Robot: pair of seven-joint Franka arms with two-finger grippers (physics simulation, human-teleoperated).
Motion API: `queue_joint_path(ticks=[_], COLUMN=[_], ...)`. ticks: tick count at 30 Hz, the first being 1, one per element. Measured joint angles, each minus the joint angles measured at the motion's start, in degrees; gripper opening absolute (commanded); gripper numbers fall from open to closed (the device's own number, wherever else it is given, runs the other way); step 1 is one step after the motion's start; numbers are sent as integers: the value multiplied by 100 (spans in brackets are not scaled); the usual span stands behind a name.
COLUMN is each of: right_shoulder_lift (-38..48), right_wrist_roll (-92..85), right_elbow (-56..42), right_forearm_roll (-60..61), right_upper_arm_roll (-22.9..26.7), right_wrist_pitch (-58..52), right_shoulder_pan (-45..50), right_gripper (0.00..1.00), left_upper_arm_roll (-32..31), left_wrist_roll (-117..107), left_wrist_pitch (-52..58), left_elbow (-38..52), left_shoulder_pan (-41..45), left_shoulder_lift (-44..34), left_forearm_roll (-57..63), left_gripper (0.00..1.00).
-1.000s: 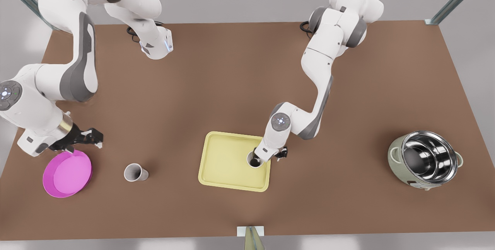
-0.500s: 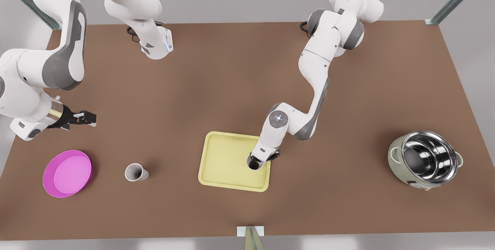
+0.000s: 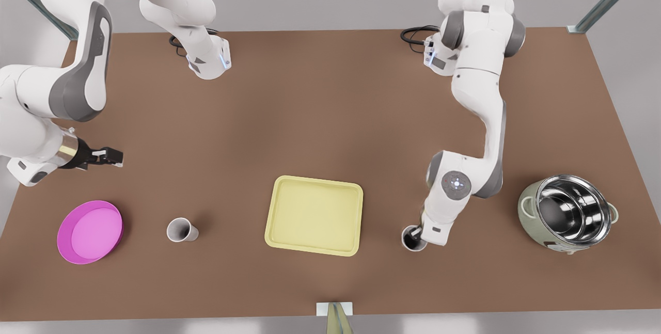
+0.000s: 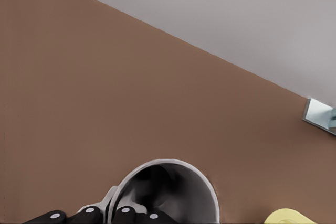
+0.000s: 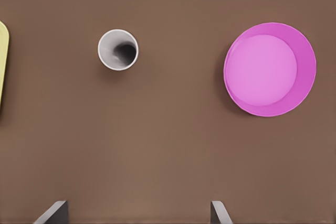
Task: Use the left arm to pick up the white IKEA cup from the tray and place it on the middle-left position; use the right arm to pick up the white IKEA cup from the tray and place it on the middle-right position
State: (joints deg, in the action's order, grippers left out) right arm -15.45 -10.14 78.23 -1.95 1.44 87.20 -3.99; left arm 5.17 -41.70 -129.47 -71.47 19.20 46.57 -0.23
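Left gripper [image 3: 419, 235]: clamped on the held cup [image 3: 410, 240], dark fingers [image 4: 122, 215] pressed against its rim in the left wrist view, mouth of the cup [image 4: 168, 192] facing up. Positioned low over the bare brown table [image 3: 310, 117], between the tray [image 3: 312, 215] on one side and the steel pot [image 3: 568, 215] on the other, well clear of both. Cannot tell whether the cup's base touches the tabletop. Off to the gripper's side toward the front view's left: pale yellow tray, flat on the table, a corner of it [image 4: 286, 217] near the gripper in the left wrist view. Right gripper [image 3: 111, 157]: parted wide, two fingers [image 5: 55, 212] far apart with nothing between them, held above the table at the front view's left. Below and ahead of it: second cup [image 5: 118, 49] standing upright on the table, and beside that, apart from it, a round pink dish [image 5: 270, 69]. Second cup [image 3: 181, 230] set between the dish [image 3: 90, 231] and the tray, touching neither.
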Motion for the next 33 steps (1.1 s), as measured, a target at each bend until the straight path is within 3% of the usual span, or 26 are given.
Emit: queue_joint_path(ticks=[7, 8, 9, 17, 33], right_shoulder_lift=[0, -1, -4, -22, -26], right_wrist_roll=[18, 20, 22, 35, 48], right_elbow=[-6, -6, -6, -15, -15], right_forearm_roll=[-13, -12, -12, -10, -18], right_upper_arm_roll=[-33, -37, -38, -22, -13], right_wrist_pitch=[-80, -85, -89, -107, -99], right_shoulder_pan=[53, 58, 55, 38, 39], right_gripper=[100, 100, 100, 100, 100], left_upper_arm_roll=[25, 26, 22, 15, 19], left_wrist_roll=[791, 922, 1155, 2499, 2784], left_wrist_pitch=[-426, -526, -638, -1009, -869], left_elbow=[27, 43, 50, 33, -191], left_shoulder_pan=[-472, -485, -492, -482, -435], left_shoulder_lift=[515, 545, 562, 580, 387], left_forearm_roll=[72, 34, -136, -390, -28], left_gripper=[11, 34, 100, 100, 100])
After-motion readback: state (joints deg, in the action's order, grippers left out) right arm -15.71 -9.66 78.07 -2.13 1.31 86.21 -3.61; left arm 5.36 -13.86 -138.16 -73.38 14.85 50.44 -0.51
